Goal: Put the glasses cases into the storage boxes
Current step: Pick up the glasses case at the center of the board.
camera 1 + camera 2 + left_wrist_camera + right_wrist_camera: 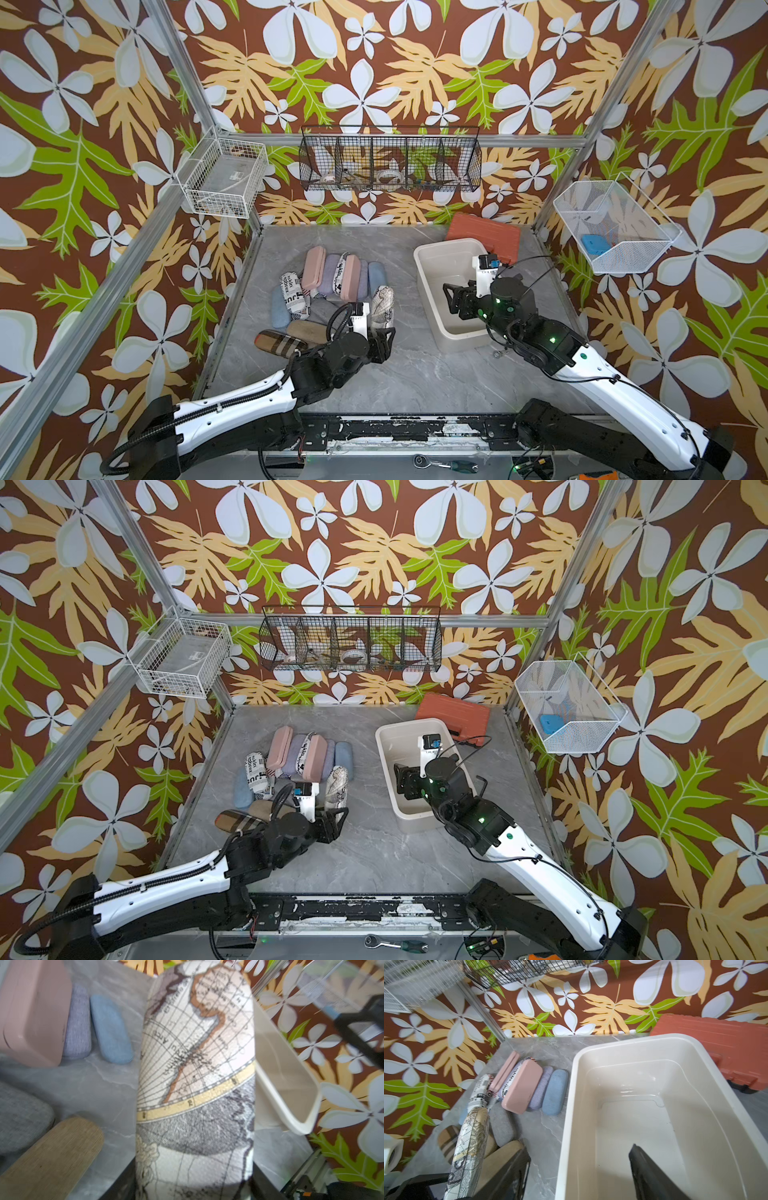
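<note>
One case is in your grip: the map-print case is clamped by its near end in your left gripper, its long axis pointing toward the back wall, just on the box side of the pile. In the left wrist view it fills the middle, with the jaws pressed on both flanks. It's clear of the tabletop.

The other glasses cases lie bunched on the grey table, left of centre: two pink, lavender, light blue and newspaper-print. The tan case and the plaid case are nearest your left arm.

Over on the right stands the cream storage box, a strip of bare table between it and the held case. Your right gripper hovers over the box's pile-side half, fingers spread wide, holding nothing. The orange-red tool case sits just behind the box.
</note>
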Robot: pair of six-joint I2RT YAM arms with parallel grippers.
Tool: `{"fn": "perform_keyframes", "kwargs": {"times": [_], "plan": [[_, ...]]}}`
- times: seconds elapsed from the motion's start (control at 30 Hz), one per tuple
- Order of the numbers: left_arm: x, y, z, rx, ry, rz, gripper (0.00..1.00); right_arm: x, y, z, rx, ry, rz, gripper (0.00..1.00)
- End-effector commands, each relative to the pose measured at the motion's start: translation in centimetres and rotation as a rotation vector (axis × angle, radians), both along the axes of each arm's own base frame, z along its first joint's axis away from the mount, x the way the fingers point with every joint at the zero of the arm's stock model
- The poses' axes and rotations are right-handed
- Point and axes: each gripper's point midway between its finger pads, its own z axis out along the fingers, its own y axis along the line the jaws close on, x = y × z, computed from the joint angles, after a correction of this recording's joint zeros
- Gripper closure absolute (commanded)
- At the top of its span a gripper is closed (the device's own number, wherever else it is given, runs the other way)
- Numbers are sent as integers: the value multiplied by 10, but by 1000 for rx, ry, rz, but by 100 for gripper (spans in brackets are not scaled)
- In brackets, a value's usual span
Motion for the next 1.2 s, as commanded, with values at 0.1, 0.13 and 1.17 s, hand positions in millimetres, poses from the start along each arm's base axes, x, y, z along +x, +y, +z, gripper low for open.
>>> {"fn": "perform_keyframes", "kwargs": {"times": [0.1, 0.13, 1.17], "plan": [[4, -6, 63, -160, -202, -20, 53, -13, 64, 44, 237, -30, 305, 25], [4, -9, 66, -164, -204, -29, 53, -13, 71, 47, 249, -23, 330, 25], [10, -18, 73, -178, -223, -25, 0, -6, 126, 31, 265, 35, 460, 68]]}}
